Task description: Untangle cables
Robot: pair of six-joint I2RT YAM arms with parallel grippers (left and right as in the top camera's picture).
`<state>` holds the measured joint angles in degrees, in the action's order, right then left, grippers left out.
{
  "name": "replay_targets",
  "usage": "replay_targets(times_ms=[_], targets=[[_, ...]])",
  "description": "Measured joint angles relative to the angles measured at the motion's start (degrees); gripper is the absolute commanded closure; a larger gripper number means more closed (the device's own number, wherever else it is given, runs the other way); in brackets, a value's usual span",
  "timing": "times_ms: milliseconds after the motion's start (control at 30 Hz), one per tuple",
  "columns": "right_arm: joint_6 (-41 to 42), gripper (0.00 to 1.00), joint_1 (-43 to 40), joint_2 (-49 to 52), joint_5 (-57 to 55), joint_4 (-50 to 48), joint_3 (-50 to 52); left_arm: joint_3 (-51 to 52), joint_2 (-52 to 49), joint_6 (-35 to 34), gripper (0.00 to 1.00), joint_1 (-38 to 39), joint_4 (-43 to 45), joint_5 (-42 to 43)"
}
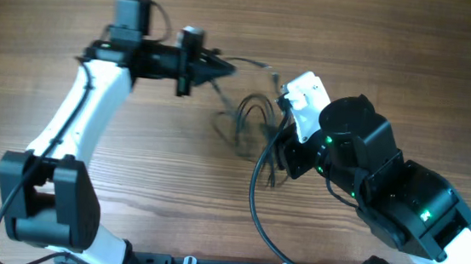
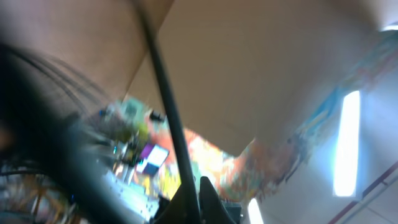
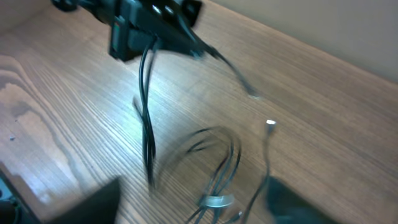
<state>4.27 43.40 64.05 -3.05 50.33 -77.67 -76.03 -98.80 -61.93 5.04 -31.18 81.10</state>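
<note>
Dangling cables (image 3: 147, 124) in left pincer (image 1: 217, 67)

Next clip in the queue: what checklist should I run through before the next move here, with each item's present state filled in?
1. Left pincer grips the cables: ok, a strand hangs from it.
2. Right pincer open: ok, its fingers are spread either side of the loops.
3. Loops separated: not ok, they are bunched at a clear band.
4. Plug in sight in the air: ok.
5. Left wrist view usable: not ok, it is blurred and aimed away from the table.
</note>
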Motion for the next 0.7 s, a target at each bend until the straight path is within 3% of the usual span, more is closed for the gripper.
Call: replay_targets(times_ms=[233,400,567,700], targets=[[0.0,0.0,0.0,0.0,-2.0,0.0,0.0,0.0,0.0,8.5,0.96,-13.5,-0.3,4.7],[0.0,0.0,0.0,3.5,-2.0,0.0,0.0,0.1,2.5,9.3,0.96,-14.5,-0.3,6.6],[-1.4,0.0,0.0,10.9,-2.0,-0.5,0.0,0.2,13.9,-1.6,0.96,-16.2,20.4,7.8],[-4.3,0.0,0.0,13.7,1.9,-3.8,0.0,0.1,21.8,-10.0,0.96,-19.4,26.6,7.9]])
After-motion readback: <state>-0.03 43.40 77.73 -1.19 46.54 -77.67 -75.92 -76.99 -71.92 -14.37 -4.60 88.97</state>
